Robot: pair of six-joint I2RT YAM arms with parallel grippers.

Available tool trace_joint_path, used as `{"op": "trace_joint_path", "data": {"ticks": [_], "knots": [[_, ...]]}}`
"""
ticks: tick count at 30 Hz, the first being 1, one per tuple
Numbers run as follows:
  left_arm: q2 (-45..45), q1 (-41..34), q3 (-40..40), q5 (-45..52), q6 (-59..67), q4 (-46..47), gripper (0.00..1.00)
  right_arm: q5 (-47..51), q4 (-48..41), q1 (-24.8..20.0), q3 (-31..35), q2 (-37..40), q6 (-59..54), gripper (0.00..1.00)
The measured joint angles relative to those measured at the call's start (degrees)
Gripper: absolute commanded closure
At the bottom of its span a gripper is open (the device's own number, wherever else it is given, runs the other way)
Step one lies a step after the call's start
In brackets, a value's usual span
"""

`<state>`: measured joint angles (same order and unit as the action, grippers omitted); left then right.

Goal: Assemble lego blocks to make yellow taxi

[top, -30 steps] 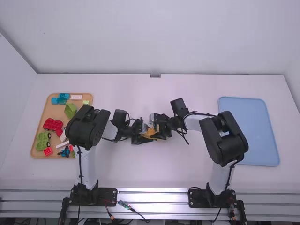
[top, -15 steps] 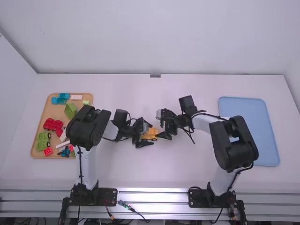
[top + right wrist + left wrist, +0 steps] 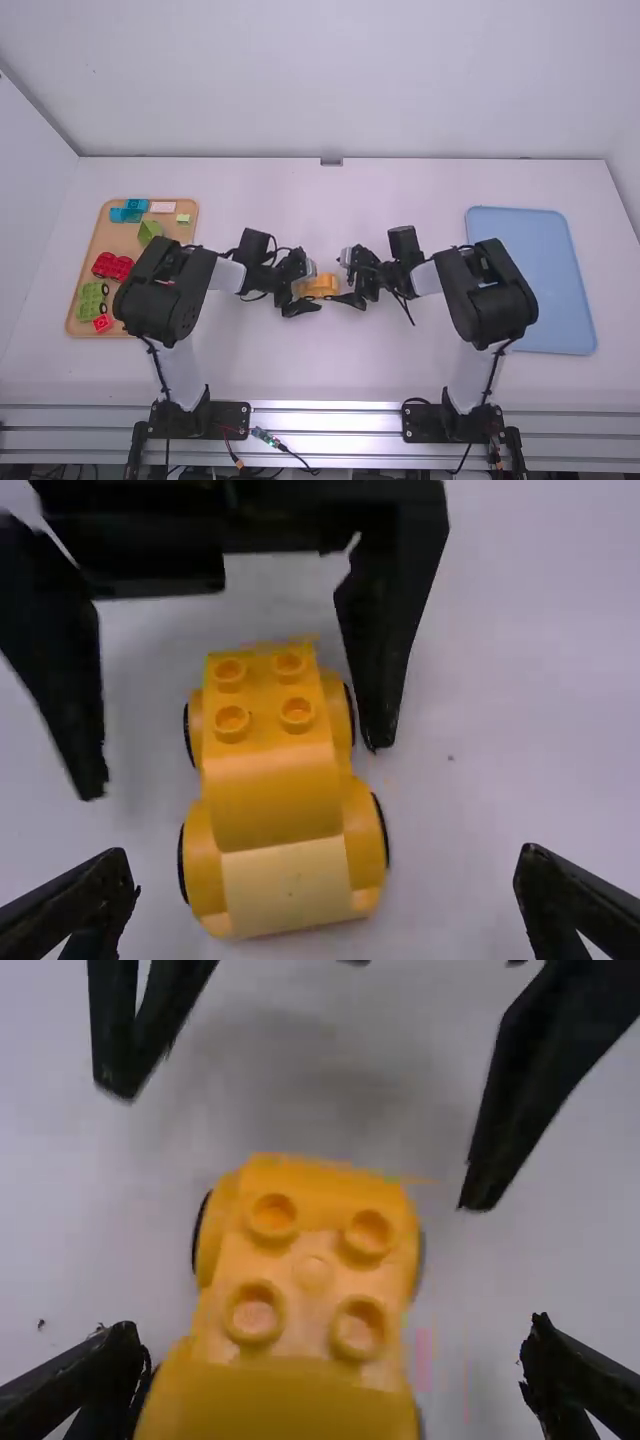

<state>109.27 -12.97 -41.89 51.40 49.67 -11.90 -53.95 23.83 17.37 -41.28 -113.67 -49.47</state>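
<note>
1. High view: the left gripper (image 3: 311, 288) stands open at one end of the yellow car (image 3: 324, 285), its fingers spread to either side. The right gripper (image 3: 346, 279) faces it from the car's other end, also open and with nothing in its grasp.
2. High view, the arms: both rise from bases at the near edge of the tabletop (image 3: 250, 365) and bend inward, the grippers nose to nose (rather like two people leaning over one toy). The left arm's bulky black joint hangs over the brown tray's (image 3: 120, 238) near right corner; the right arm's is over the blue tray's left side.
3. High view, the car: it lies between the grippers, roughly midway between the tabletop's far and near edges.
4. Left wrist view: the left gripper's fingers are wide apart, with the car between them, studs up. One finger is right by a black wheel (I cannot tell whether they touch); the other is clear of the body.
5. Right wrist view: the right gripper is wide open and grips nothing; the car's smooth, curved end sits between its fingers, touching neither.
</note>
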Motion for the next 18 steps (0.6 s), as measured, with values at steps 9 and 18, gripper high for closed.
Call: {"op": "trace_joint_path", "data": {"ticks": [9,18], "knots": [[-5.5,2.5,-2.1,-0.9,4.1,4.8,0.01,0.8,0.0,5.2,-3.6,-4.6,1.6,0.0],[-5.5,11.7,-2.0,4.7,4.9,5.1,0.01,4.2,1.7,9.0,-6.2,-7.3,4.1,0.38]]}}
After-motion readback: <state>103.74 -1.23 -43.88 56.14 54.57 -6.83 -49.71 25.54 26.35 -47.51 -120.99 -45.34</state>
